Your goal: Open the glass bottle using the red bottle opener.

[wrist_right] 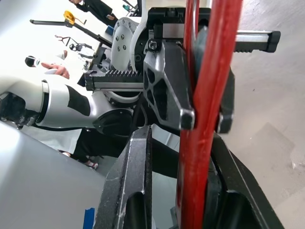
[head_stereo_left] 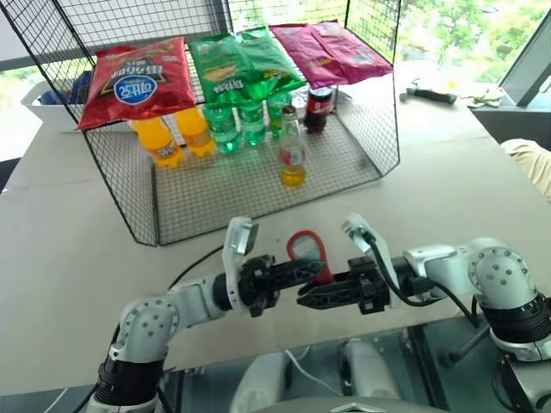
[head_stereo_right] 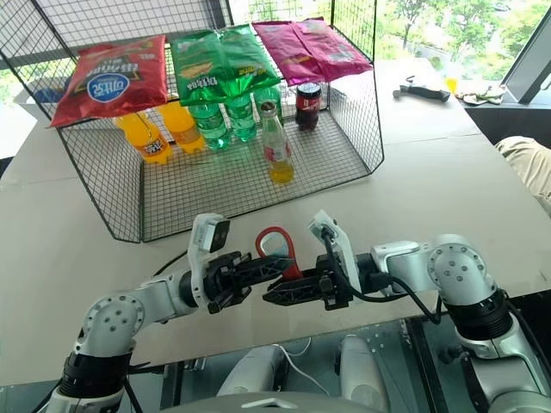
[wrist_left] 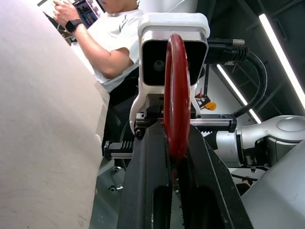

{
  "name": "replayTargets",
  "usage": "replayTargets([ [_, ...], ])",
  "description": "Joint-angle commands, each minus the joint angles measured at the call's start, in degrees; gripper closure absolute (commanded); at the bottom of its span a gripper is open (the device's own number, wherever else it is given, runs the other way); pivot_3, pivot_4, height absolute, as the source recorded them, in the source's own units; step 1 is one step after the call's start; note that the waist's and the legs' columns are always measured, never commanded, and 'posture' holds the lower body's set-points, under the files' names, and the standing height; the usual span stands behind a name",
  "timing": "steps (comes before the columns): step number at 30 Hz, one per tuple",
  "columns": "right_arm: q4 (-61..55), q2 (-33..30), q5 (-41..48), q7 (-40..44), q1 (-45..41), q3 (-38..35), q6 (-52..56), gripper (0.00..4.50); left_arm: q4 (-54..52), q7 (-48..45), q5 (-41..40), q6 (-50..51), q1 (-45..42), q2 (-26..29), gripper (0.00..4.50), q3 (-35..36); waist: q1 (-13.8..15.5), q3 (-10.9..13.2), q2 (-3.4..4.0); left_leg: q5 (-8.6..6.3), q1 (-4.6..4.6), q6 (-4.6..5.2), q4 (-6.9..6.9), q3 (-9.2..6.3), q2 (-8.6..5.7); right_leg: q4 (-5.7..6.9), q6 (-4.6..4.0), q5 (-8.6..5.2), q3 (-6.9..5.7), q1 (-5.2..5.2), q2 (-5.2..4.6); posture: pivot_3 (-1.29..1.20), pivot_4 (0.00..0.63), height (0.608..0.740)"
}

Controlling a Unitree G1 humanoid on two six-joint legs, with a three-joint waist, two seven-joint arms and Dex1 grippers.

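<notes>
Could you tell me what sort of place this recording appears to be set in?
Probably a robotics lab staged as a small shop display: a wire rack on a plain table holds snack bags and soda bottles, with big windows behind and a seated person nearby.

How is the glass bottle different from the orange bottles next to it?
The glass bottle is clear, with yellow-orange liquid at the bottom; the orange bottles look orange all the way up. The glass bottle stands upright; the orange bottles do too. The glass bottle stands out in front on the wire rack, while the orange bottles sit back under the red chip bag. All of them are on the same rack.
</notes>
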Motion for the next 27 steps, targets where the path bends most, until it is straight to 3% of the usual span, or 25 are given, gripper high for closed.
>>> replayTargets([
  [1, -0.97, -0.73, 2.02, 0.45, -0.15, -0.52, 0.11, 3.41, -1.72, -0.7, -0.52, -1.3, 0.15, 0.22, 4.5, 1.54, 0.0, 0.0, 0.0, 0.0, 0.0, 0.0, 0.01, 0.0, 0.0, 0.0, 0.0, 0.0, 0.0, 0.0, 0.0, 0.0, 0.15, 0.74],
  [17, 0.83, 0.18, 2.01, -1.08, -0.28, -1.19, -0.97, 3.41, -1.5, -1.07, 0.0, -1.81, -0.26, 0.33, 4.5, 0.85, 0.0, -0.01, -0.01, 0.0, 0.0, 0.0, 0.03, 0.0, -0.01, 0.04, 0.0, 0.0, 0.01, 0.0, 0.0, 0.0, 0.15, 0.74],
  [18, 0.75, 0.17, 1.92, -1.02, -0.11, -1.15, -0.94, 3.91, -1.47, -1.03, -0.01, -1.82, -0.25, 0.3, 4.5, 0.85, 0.0, -0.01, -0.01, 0.0, 0.0, 0.0, 0.03, 0.01, -0.01, 0.03, 0.0, 0.0, 0.01, 0.0, 0.0, 0.0, 0.15, 0.74],
  [20, 0.52, 0.0, 1.59, -0.6, 0.15, -1.0, -0.7, 4.4, -1.32, -0.76, -0.07, -1.8, -0.28, 0.18, 4.5, 0.92, 0.01, -0.01, -0.01, 0.0, 0.0, 0.0, 0.03, 0.01, -0.01, 0.04, 0.0, 0.0, 0.01, 0.0, 0.0, 0.0, 0.15, 0.74],
  [27, 0.06, -0.33, 0.03, -0.93, 1.06, -1.2, -1.06, 4.4, -0.29, -0.36, 0.55, -3.37, -0.19, -0.48, 4.5, 2.48, 0.01, -0.02, -0.02, 0.0, 0.0, 0.0, 0.05, 0.01, -0.01, 0.06, 0.0, 0.0, 0.01, 0.0, 0.0, 0.0, 0.15, 0.74],
])
